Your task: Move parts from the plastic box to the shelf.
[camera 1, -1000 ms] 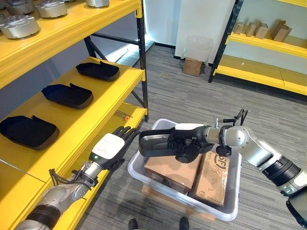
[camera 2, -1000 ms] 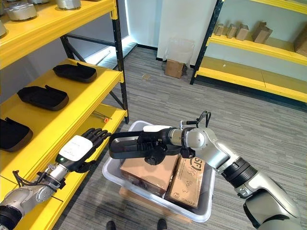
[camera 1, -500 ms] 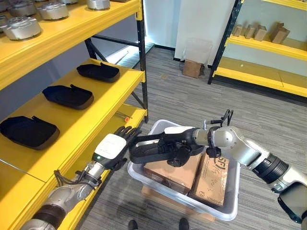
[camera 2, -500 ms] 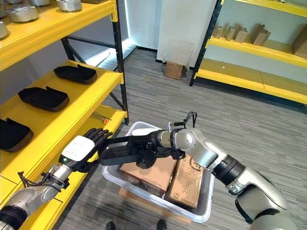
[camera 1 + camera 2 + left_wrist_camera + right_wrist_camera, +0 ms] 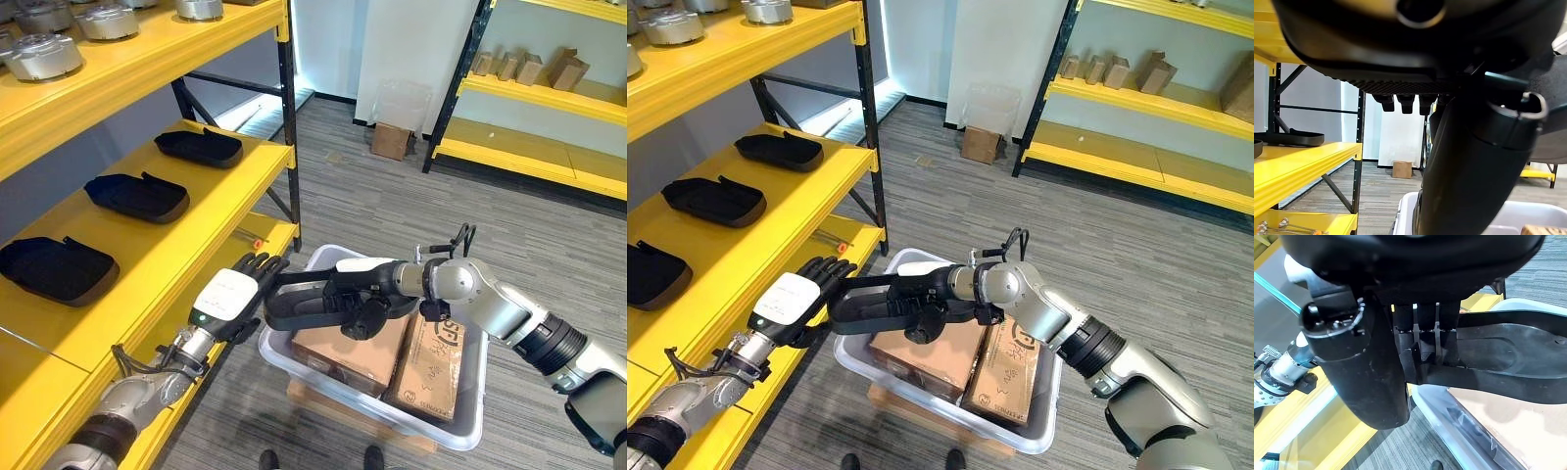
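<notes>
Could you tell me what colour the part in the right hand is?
Black. The part shows best in the left eye view, held over the box.

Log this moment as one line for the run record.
right hand: shut on black part, above plastic box | left hand: open, fingers at part's end | shelf: three black parts on it

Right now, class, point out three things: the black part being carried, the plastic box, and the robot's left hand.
Black part (image 5: 299, 302), left eye view, on its flat middle.
Plastic box (image 5: 338, 388), left eye view, on its near rim.
Left hand (image 5: 227, 294), left eye view, on its white back.
</notes>
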